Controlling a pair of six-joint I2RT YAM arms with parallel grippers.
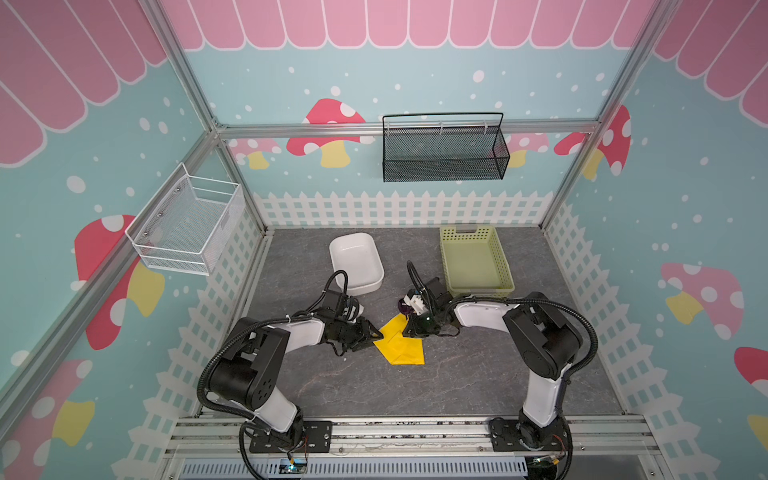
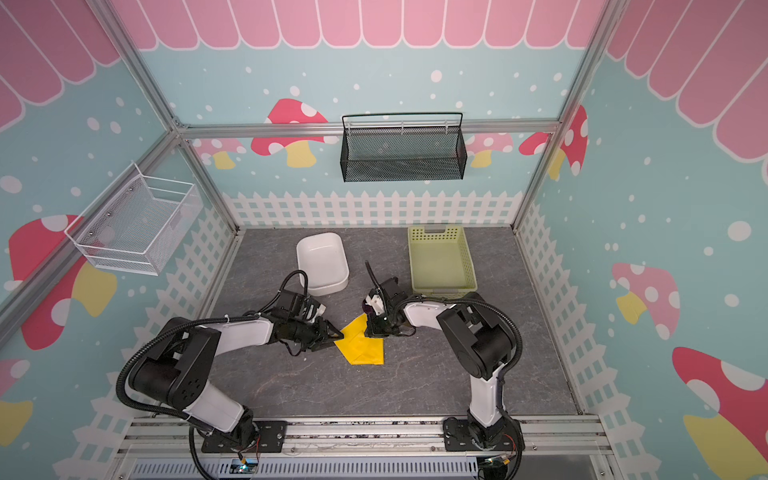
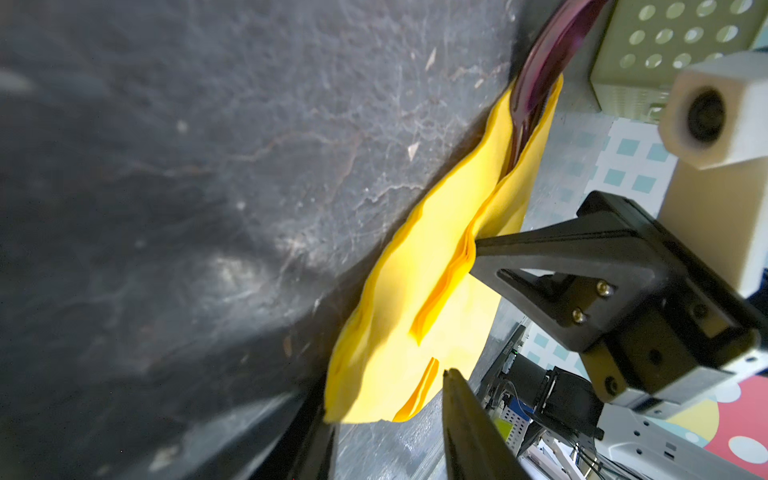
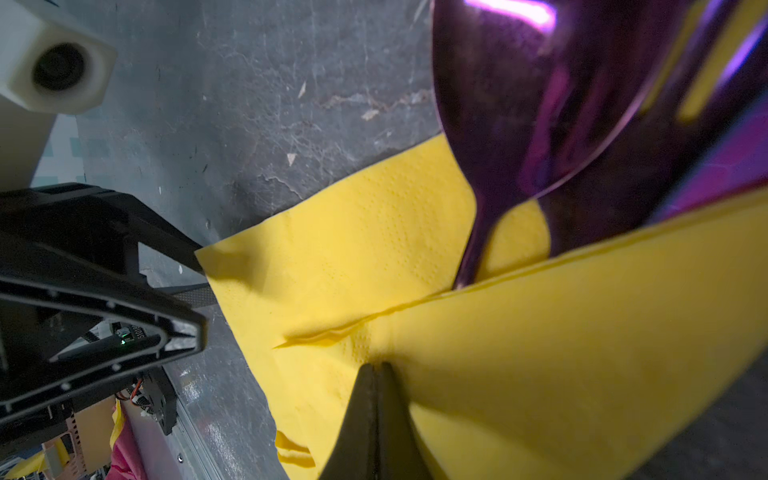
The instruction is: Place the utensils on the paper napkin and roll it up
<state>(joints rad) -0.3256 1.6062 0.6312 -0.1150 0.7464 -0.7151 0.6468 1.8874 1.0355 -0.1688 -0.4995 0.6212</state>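
Glossy dark-purple metal spoon (image 4: 519,104) sits tucked under a folded flap of thin, embossed yellow paper napkin (image 4: 353,232), just beyond the clenched right hand (image 4: 376,370) pressing that flap. Left hand (image 3: 386,390), closing, straddles the napkin's corner on the grey table (image 4: 249,104). Rolling looks begun; next, tuck the limp flap tight.

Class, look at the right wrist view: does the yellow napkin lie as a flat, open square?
No: one flap of the napkin is folded over, and the handle of the purple spoon disappears under it.
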